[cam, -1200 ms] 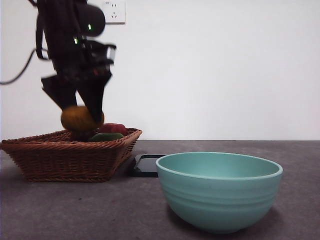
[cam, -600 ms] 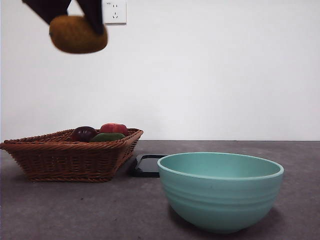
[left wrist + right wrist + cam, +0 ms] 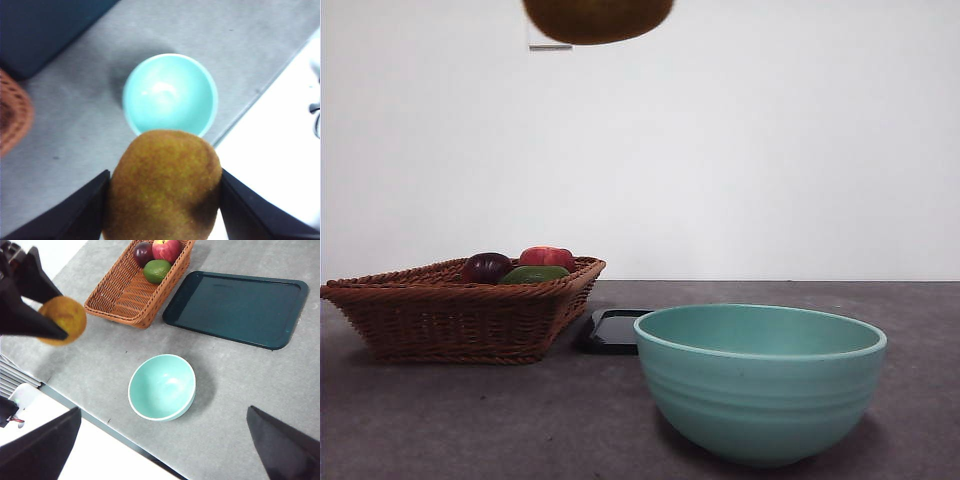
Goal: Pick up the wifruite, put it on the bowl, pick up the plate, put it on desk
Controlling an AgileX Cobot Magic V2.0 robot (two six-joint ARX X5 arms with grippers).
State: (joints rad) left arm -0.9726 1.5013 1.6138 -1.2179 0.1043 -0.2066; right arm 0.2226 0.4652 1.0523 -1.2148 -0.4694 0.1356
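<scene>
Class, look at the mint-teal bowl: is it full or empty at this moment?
Empty. The right wrist view shows the bowl with a bare inside; the wifruite is held above it in the left tool.

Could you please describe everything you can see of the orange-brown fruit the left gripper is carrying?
The small rounded fruit with dull, rough orange-brown skin is whole, with faintly mottled yellowish patches. It is clamped between the two black jaws of the left gripper, one on each side, and nothing else touches it. It hangs high in the air, above the table near the large mint-teal ceramic bowl.
</scene>
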